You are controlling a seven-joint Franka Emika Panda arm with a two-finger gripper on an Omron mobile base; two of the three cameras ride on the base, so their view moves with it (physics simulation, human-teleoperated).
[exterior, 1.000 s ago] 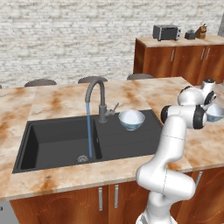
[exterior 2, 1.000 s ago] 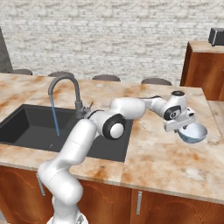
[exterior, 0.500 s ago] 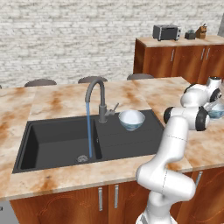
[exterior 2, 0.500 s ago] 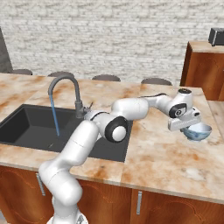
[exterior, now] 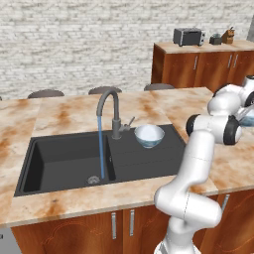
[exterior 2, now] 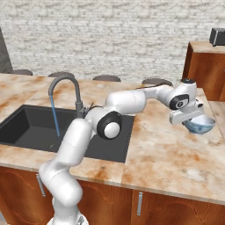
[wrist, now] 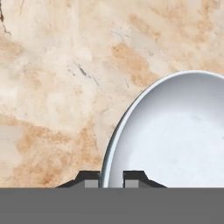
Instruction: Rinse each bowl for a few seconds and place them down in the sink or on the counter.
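Observation:
My gripper (exterior 2: 190, 117) is shut on the rim of one bowl (exterior 2: 200, 125), holding it low over the right end of the counter (exterior 2: 167, 151); whether the bowl touches the marble I cannot tell. In the hand view the bowl's (wrist: 175, 135) thin white rim runs between my two fingertips (wrist: 91, 180), with the gripper (wrist: 111, 177) over the counter (wrist: 52, 87). The other bowl (exterior: 149, 135) sits upright on the drainboard of the black sink (exterior: 64, 158), just right of the faucet (exterior: 111, 111). The held bowl (exterior: 248, 117) peeks in at the right edge of the left base view.
A thin blue stream of water (exterior: 101, 149) falls from the faucet into the basin near the drain. Dark stools (exterior: 45, 93) stand behind the island. A toaster (exterior: 188, 35) sits on the far wooden counter. The island's right edge lies close beyond the held bowl.
The arm has carried the held bowl farther right. The bowl on the drainboard has stayed put and the water keeps running.

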